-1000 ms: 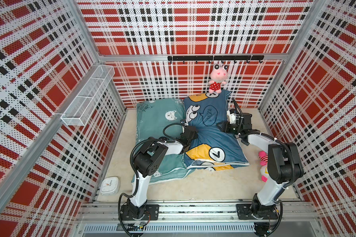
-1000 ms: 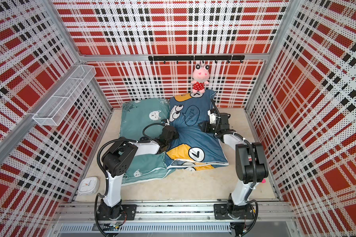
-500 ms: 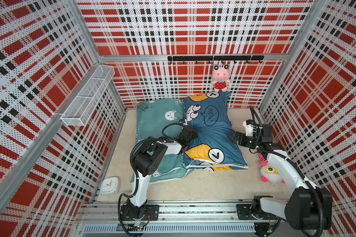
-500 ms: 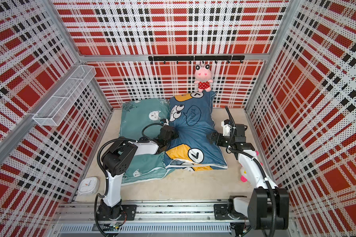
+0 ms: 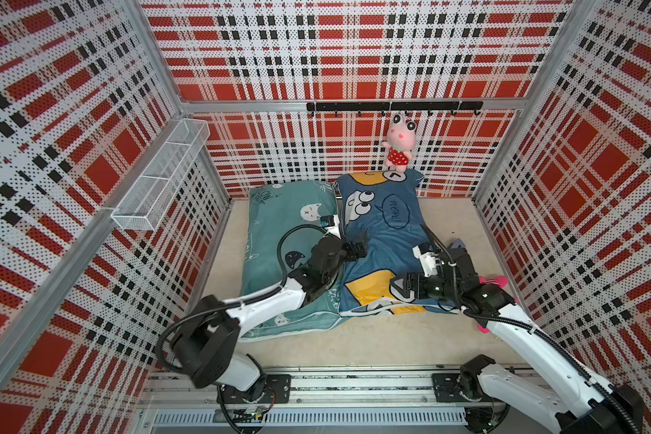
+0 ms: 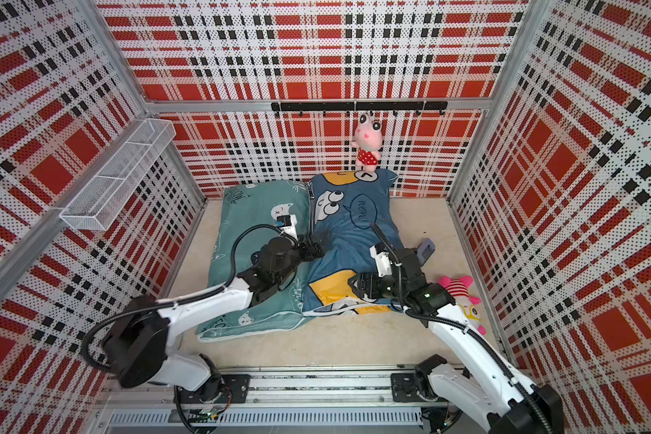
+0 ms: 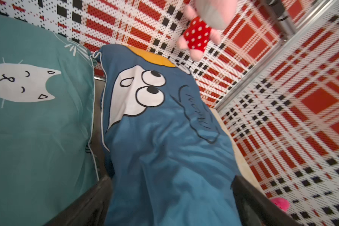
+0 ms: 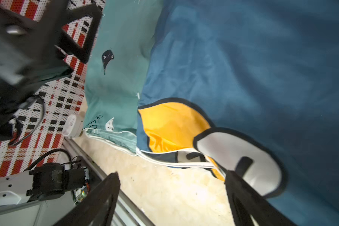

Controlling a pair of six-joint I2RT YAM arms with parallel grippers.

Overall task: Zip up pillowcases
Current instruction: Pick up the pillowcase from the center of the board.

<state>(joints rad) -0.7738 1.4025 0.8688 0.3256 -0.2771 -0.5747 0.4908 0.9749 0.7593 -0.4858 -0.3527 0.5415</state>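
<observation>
Teal pillowcase point(image 5: 279, 225), cat faces, white piping: lying flat along the left edge of the table point(image 5: 354, 342), reaching from the far edge toward the near edge. Blue pillowcase point(image 5: 384, 240), googly-eyed cartoon, yellow patches, clock circles: lying just beside it toward the middle of the table, touching it along the long side, far end leaning against the back wall. White-piped near ends of both showing in the right wrist view; being zipped or not, impossible to tell. Left gripper point(image 5: 356, 250): held in the air above the blue pillowcase, near the seam between the two pillowcases, about midway along it, fingers point(image 7: 86, 205) standing wide apart with a ridge of blue cloth rising between them, not clamping it. Right gripper point(image 5: 399, 287): hovering well above the near end of the blue pillowcase by the yellow patch, fingers point(image 8: 243, 199) spread apart, one over a clock circle, the other over bare table, gripping nothing. Pink plush toy point(image 5: 399, 144) in a red spotted dress: hanging from the black hook rail point(image 5: 391, 107) on the back wall, above the blue pillowcase. Second pink plush toy point(image 6: 461, 297): lying by the right edge, partly hidden behind the right arm. White wire basket point(image 5: 162, 176): hanging on the left wall.
</observation>
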